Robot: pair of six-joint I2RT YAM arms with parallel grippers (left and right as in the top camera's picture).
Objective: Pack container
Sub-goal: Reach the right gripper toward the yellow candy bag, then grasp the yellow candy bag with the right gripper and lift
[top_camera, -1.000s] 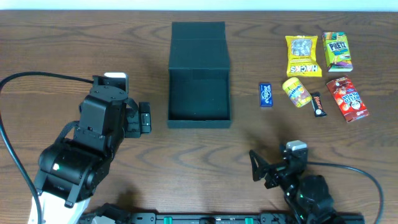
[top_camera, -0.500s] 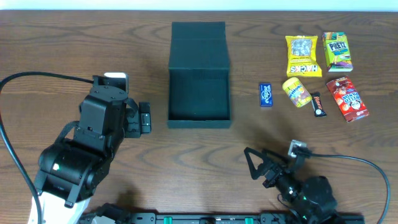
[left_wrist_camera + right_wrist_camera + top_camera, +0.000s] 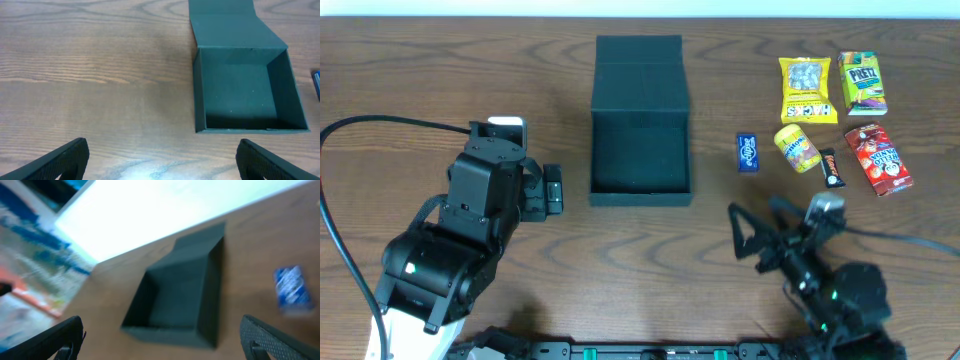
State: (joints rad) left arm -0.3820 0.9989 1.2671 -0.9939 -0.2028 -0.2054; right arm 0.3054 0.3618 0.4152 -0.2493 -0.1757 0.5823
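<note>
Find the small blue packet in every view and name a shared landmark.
Overhead: blue packet right of centre, just right of the container.
Left wrist: the packet is a sliver at the right edge.
Right wrist: the packet is blurred, far right.
Landmark: the open dark green container, in all three views.

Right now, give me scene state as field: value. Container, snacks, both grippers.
container: dark green box, flap lid open and lying flat behind it
container contents: empty
snacks: six, all on the table to the right of the container, none packed
nearest snack to container: blue packet
left gripper: open, empty, left of the container
right gripper: open, empty, on the near side of the snacks
table: brown wood
</note>
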